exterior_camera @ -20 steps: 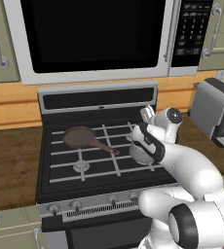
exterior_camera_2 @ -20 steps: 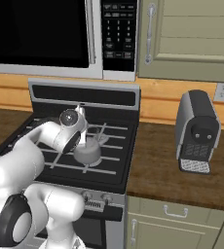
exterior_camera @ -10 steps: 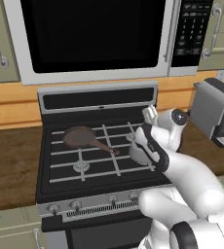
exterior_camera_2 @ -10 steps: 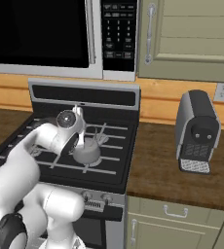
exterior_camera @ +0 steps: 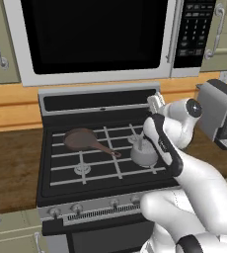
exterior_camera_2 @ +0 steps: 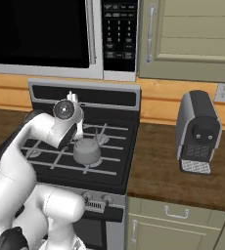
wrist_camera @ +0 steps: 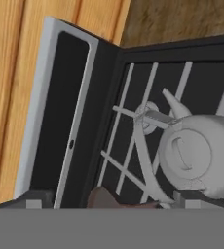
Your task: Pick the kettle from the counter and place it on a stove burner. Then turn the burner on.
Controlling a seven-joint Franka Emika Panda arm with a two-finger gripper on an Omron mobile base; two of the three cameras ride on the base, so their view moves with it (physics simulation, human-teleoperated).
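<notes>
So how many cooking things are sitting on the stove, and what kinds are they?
kettle: 1
frying pan: 1
Total: 2, both resting on the stove's grey grate.

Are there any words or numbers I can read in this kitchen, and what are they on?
Nothing here can be read for sure.
Microwave keypad: rows of tiny light marks on its buttons, too small and blurred to read.
Stove knobs: no readable marks.
Coffee machine: no label visible.
Kettle: plain, no writing.
</notes>
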